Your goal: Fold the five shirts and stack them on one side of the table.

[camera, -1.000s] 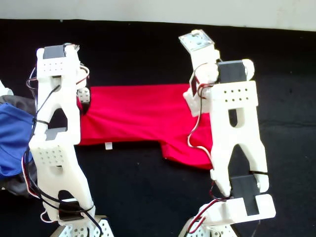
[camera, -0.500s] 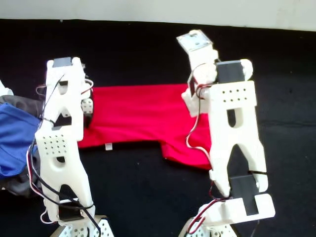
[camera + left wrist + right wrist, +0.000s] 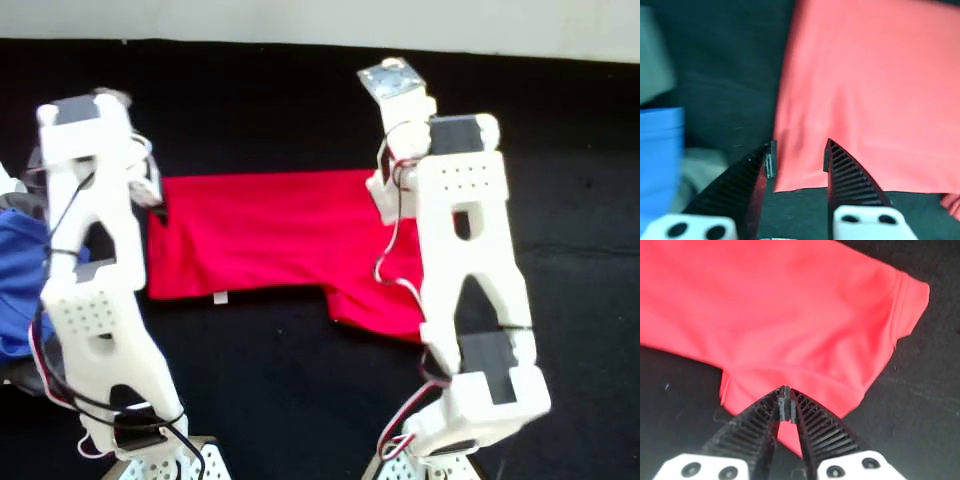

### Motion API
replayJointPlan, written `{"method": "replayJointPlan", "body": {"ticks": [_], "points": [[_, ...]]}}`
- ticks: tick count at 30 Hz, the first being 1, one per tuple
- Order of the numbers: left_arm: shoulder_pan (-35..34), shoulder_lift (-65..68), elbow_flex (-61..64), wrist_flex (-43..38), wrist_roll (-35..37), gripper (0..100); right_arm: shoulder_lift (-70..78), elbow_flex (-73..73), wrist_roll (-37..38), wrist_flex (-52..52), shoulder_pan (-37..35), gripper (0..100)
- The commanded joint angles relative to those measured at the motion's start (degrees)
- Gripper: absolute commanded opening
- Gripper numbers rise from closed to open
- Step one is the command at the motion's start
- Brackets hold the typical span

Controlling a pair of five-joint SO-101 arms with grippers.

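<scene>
1. The red shirt (image 3: pixel 270 235) lies spread flat across the middle of the black worktop (image 3: pixel 260 400), with a sleeve poking out towards the arms' bases on the right arm's side.
2. The left gripper (image 3: pixel 800 157) hangs over the shirt's left end. Its jaws are spread apart, with a corner of the red cloth showing in the gap between them.
3. The right gripper (image 3: pixel 786 410) sits over the sleeve end of the shirt with its jaws pressed together at the tips. From here I can tell that no cloth is caught between them.
4. At the left edge of the worktop a blue shirt (image 3: pixel 20 280) is bunched up on top of some darker clothing (image 3: pixel 20 375), just beside the left arm and clear of the red shirt.
</scene>
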Motion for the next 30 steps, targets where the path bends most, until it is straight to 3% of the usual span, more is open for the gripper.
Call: {"method": "replayJointPlan", "body": {"ticks": [1, 7, 11, 14, 24, 30], "points": [[0.92, -3.65, -1.89, -4.04, -2.81, 16, 3.74, -0.13, -0.62, -4.7, 1.54, 0.7], [7.43, 2.24, -1.89, -12.57, -4.4, 15, 10.51, -0.57, -0.7, -13.05, 2.24, 0.7], [11.47, 7.34, -1.98, -17.58, -6.59, 1, 14.81, -0.57, -5.54, -17.89, 3.74, 0.7], [11.03, 11.12, -3.21, -20.13, -8.7, 1, 18.42, -0.66, -5.89, -21.14, 6.2, 0.7], [3.74, 26.33, -22.46, -18.81, -20.84, 1, 25.19, -0.84, -5.89, -29.58, 9.27, 0.7], [3.03, 28.7, -33.98, -12.13, -21.27, 1, 20.79, -7.6, -5.89, -17.54, 9.1, 0.7]]}}
